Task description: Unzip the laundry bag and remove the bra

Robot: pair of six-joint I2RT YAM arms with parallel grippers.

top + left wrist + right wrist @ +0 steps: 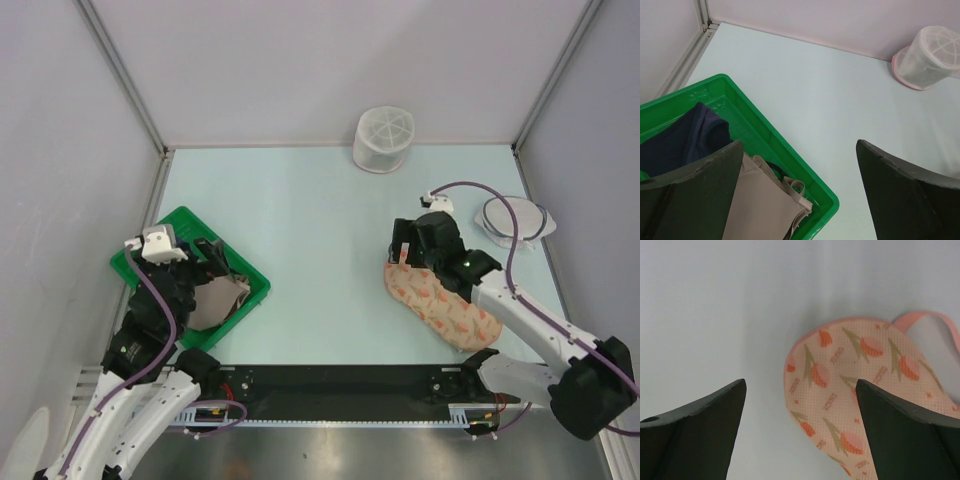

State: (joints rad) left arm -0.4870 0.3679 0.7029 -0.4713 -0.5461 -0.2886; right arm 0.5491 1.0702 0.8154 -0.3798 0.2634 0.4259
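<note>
The left gripper [208,256] hangs wide open, empty, over the green tray [172,216]. Right of it the bag [440,305] lies flat on the table [320,230]. The right gripper [405,248], also open and empty, hovers at its far end. A mesh cylinder [383,138] stands beyond.

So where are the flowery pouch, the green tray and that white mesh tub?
laundry bag [440,305], top external view, middle of its printed fabric.
green tray [776,145], left wrist view, on its bare side wall.
white mesh tub [383,140], top external view, on its side wall.
</note>
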